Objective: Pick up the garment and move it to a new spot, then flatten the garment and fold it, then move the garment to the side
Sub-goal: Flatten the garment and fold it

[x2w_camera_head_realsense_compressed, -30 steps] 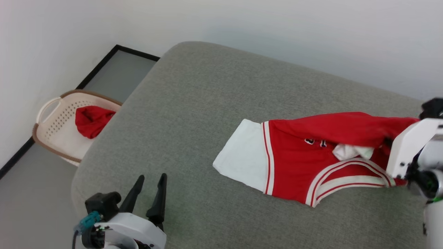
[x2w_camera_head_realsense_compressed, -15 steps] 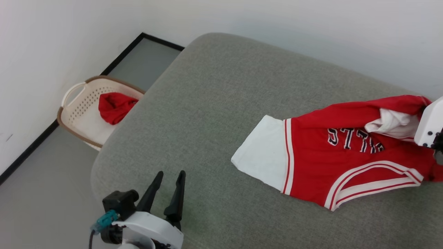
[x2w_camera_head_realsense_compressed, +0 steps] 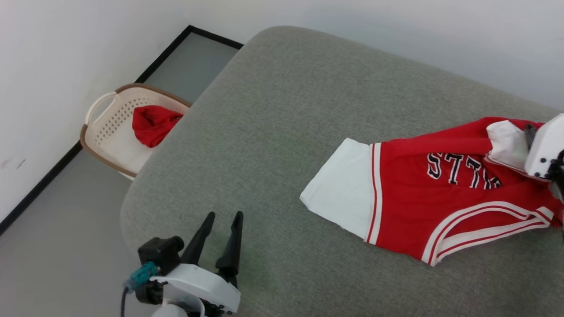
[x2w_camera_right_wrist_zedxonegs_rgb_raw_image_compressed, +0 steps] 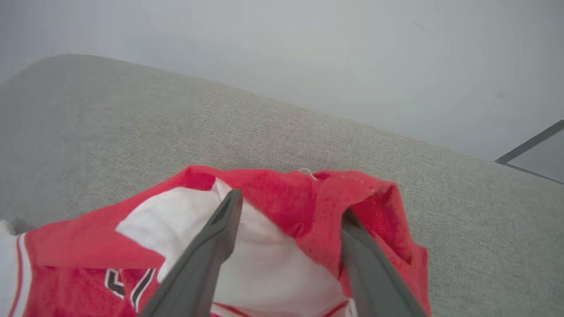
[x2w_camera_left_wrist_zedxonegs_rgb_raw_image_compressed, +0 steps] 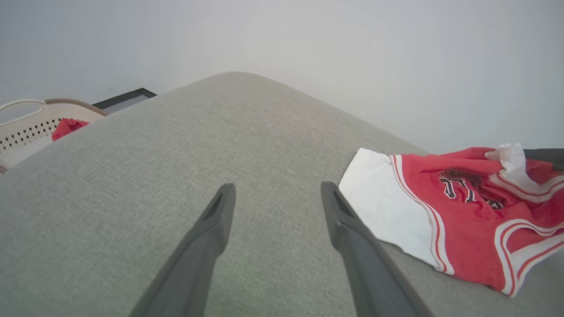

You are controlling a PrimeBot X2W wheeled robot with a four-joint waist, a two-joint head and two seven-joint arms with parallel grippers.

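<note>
Where everything rests: a broad grey upholstered cushion (x2w_camera_head_realsense_compressed: 273, 132) with a rounded corner, set against a pale wall.
Garment (x2w_camera_head_realsense_compressed: 410, 211): a red basketball-style shirt lying on the right part of the cushion, partly flat and rumpled at its far right end.
Sleeve (x2w_camera_head_realsense_compressed: 341, 200): plain white, spread flat on the cushion and pointing toward the cushion's middle, joined to the red body by a red-and-white stripe.
Trim (x2w_camera_head_realsense_compressed: 480, 224): white bands with thin red lines, curving along the garment's near edge.
Lettering (x2w_camera_head_realsense_compressed: 458, 169): black-and-white block letters, partly covered by a red fold.
Basket (x2w_camera_head_realsense_compressed: 108, 127): beige and perforated with a brown rim, on the floor beside the cushion's left edge; a small plain red cloth (x2w_camera_head_realsense_compressed: 152, 125) lies inside.
Left claw (x2w_camera_head_realsense_compressed: 224, 215): fingers spread with nothing between them, over bare cushion at the near left, well apart from the garment; the white sleeve lies just to the right of it in its wrist view (x2w_camera_left_wrist_zedxonegs_rgb_raw_image_compressed: 277, 187).
Right claw (x2w_camera_right_wrist_zedxonegs_rgb_raw_image_compressed: 291, 203): fingers spread wide at the garment's bunched right end; white cloth lies between them and a red fold drapes over the right-hand finger.
</note>
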